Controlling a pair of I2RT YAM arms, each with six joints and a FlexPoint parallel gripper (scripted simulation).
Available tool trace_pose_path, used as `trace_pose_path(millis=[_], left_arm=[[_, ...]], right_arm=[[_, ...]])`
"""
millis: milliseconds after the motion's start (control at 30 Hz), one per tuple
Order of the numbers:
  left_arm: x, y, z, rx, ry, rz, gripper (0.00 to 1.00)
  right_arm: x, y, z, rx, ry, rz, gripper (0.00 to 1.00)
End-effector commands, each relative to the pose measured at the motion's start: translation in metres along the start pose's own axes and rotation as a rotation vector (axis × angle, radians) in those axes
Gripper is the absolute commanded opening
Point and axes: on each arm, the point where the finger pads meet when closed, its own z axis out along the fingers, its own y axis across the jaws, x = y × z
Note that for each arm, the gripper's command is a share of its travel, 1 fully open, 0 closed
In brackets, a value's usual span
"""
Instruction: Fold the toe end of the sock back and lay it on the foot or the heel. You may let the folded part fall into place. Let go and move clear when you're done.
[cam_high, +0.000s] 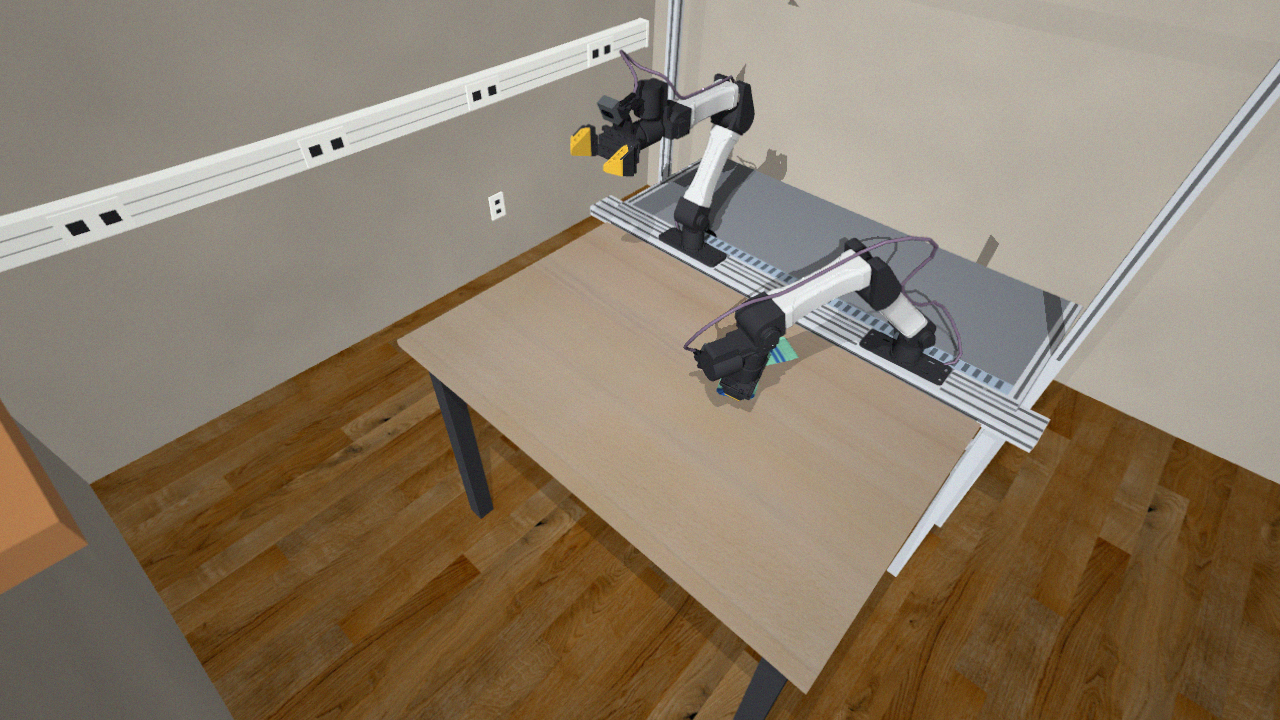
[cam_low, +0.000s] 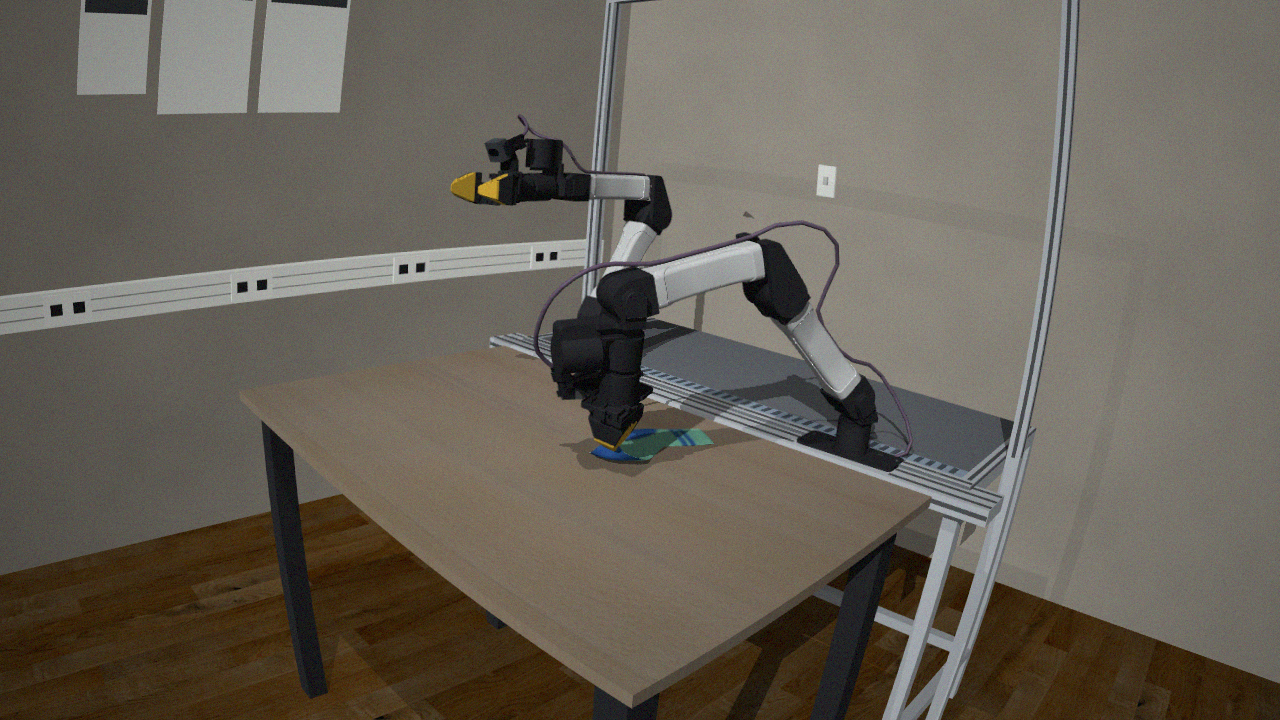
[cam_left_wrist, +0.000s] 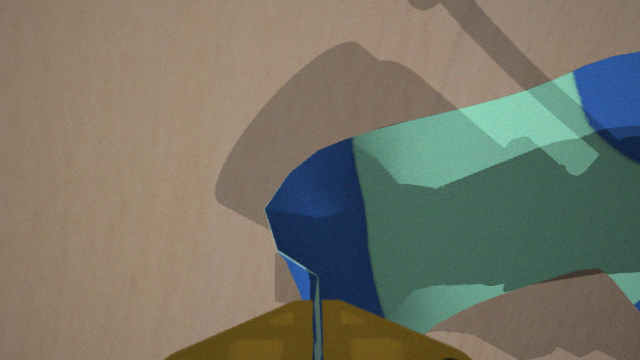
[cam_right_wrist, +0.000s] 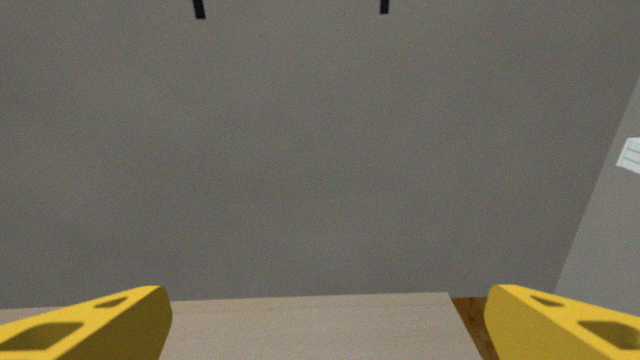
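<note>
left wrist: left gripper (cam_high: 737, 394) (cam_low: 614, 445) (cam_left_wrist: 318, 302) pinching sock (cam_high: 781, 351) (cam_low: 666, 440) (cam_left_wrist: 450, 200) at blue toe | top: left arm hides much of sock on table (cam_high: 626, 358) (cam_low: 501, 465) (cam_right_wrist: 320, 325) | right gripper (cam_high: 599, 154) (cam_low: 476, 188) (cam_right_wrist: 328, 305) wide open, raised

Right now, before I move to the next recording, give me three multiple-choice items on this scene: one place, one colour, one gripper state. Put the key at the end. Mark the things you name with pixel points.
1. Where is the sock (cam_high: 782, 351) (cam_low: 666, 441) (cam_left_wrist: 450, 215)?
A) On the floor
B) On the wooden table (cam_high: 572, 358) (cam_low: 447, 429) (cam_left_wrist: 100, 150) (cam_right_wrist: 325, 330)
C) On the wall rail

2. What colour is its toe end (cam_high: 721, 391) (cam_low: 613, 454) (cam_left_wrist: 320, 190)?
A) Blue
B) Red
C) White

3. How is the right gripper (cam_high: 597, 153) (cam_low: 476, 189) (cam_right_wrist: 327, 299)?
A) Shut on the sock
B) Shut, holding nothing
C) Open

Key:
1: B, both room views show it there.
2: A, the left wrist view shows blue cloth.
3: C, its yellow fingers stand wide apart.
</note>
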Motion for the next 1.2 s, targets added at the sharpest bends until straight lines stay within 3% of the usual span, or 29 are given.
trace_pose_path(millis=[0,767,967,1167], left_arm=[[-0.004,-0.003,-0.014,-0.032,-0.029,0.031,0.05],[0.038,0.012,-0.021,-0.042,-0.021,0.033,0.05],[0.03,0.005,-0.024,-0.032,-0.026,0.038,0.05],[0.049,0.011,-0.023,-0.025,-0.014,0.015,0.05]], right_arm=[[-0.007,0.001,-0.002,-0.003,-0.019,-0.002,1.0],[-0.007,0.001,-0.002,-0.003,-0.019,-0.002,1.0],[-0.007,0.001,-0.002,-0.003,-0.019,-0.002,1.0],[-0.007,0.001,-0.002,-0.003,-0.019,-0.002,1.0]])
